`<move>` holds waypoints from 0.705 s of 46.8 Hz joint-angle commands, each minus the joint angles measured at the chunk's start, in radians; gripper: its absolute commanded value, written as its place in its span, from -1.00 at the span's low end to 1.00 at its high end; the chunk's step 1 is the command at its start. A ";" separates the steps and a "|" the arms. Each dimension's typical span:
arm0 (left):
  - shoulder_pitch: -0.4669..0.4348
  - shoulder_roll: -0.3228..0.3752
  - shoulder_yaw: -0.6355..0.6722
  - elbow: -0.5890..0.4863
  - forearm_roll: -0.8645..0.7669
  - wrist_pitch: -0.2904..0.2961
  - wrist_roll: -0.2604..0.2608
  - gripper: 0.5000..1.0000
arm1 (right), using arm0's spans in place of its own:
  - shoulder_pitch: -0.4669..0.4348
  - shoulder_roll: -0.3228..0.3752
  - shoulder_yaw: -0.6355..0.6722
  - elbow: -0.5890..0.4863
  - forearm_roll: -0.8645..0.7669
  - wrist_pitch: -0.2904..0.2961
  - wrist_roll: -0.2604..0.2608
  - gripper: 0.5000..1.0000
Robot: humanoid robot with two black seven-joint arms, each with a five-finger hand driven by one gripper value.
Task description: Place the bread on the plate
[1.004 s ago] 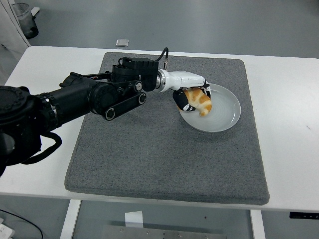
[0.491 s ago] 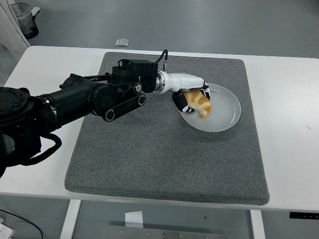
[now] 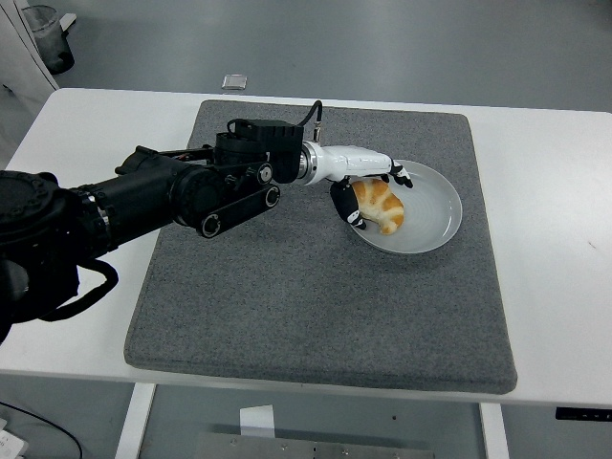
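A golden croissant-shaped bread (image 3: 382,205) lies in the white plate (image 3: 435,218) on the right side of the grey mat. My left hand (image 3: 376,191) reaches in over the plate's left rim. Its fingers (image 3: 400,174) are spread just behind the bread and its thumb (image 3: 343,204) stands at the bread's left side. The hand looks open around the bread, not clamped on it. The right arm does not show.
The grey mat (image 3: 306,306) covers the middle of the white table (image 3: 555,239). My bulky black left forearm (image 3: 191,191) lies across the mat's left rear part. A bin (image 3: 46,38) and a small object (image 3: 234,82) sit on the floor beyond the table.
The bread has come down from the hand's grasp and now rests in the plate. The fingers have opened and lifted off it. The arm has shifted slightly.
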 commanded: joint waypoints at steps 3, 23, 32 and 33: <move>-0.001 0.000 0.000 0.002 -0.005 0.012 0.000 0.72 | 0.000 0.000 0.000 0.000 0.000 0.000 0.000 0.73; 0.002 0.000 -0.035 -0.003 -0.170 0.017 0.000 0.99 | 0.000 0.000 0.000 0.000 0.000 0.000 0.000 0.73; 0.000 0.000 -0.094 -0.008 -0.288 0.008 0.002 1.00 | 0.000 0.000 -0.002 0.000 0.000 0.000 0.000 0.73; 0.000 0.000 -0.103 -0.008 -0.296 0.006 0.002 1.00 | 0.000 0.000 0.000 0.000 0.000 0.000 0.000 0.73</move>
